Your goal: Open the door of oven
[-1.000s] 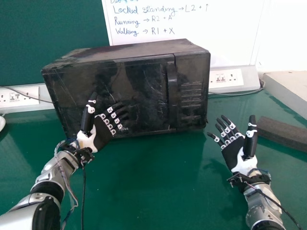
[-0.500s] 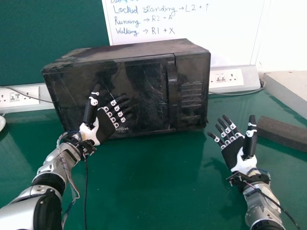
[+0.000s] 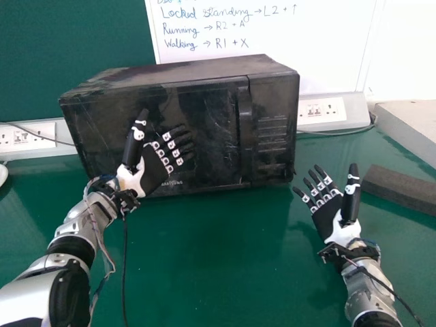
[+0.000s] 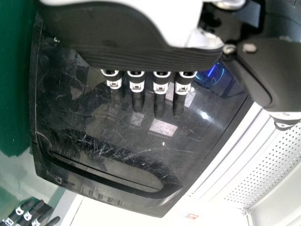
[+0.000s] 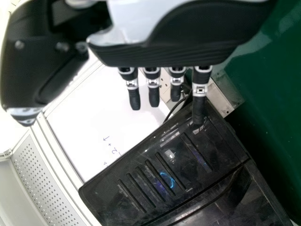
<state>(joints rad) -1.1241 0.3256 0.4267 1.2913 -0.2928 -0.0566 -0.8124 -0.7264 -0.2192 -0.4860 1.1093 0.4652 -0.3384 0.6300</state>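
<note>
Spreading beyond the head view's bottom edge, the green table (image 3: 204,272) carries the black oven (image 3: 191,73) near its far edge, left of the middle. The green wall (image 3: 68,48) and the whiteboard (image 3: 334,54) behind the oven are cut off by the head view's top edge. The oven's door (image 3: 211,129) is closed, with its upright handle (image 3: 244,129) beside the slotted panel (image 3: 271,139).

The left hand (image 3: 153,176) stands in front of the door, hiding part of its lower left; the fingers are straight and slightly spread, pointing toward the handle but apart from it. Whether they touch the door is hard to tell. Over the table, near the oven's lower right corner, is the right hand (image 3: 329,221), its fingers straight and fanned toward the far edge, holding nothing.

A pale ledge (image 3: 412,129) and a dark foam block (image 3: 402,189) lie at the table's right side, both cut off by the head view's right edge. White socket plates (image 3: 34,139) flank the oven, and a cable (image 3: 340,131) runs below the right-hand one. At the table's left edge, too little of a white object (image 3: 3,174) shows to name it.

The left wrist view adds a perforated panel (image 4: 263,174) beyond the oven, and the right hand's fingertips. In the right wrist view, the slots and handle appear close up.
</note>
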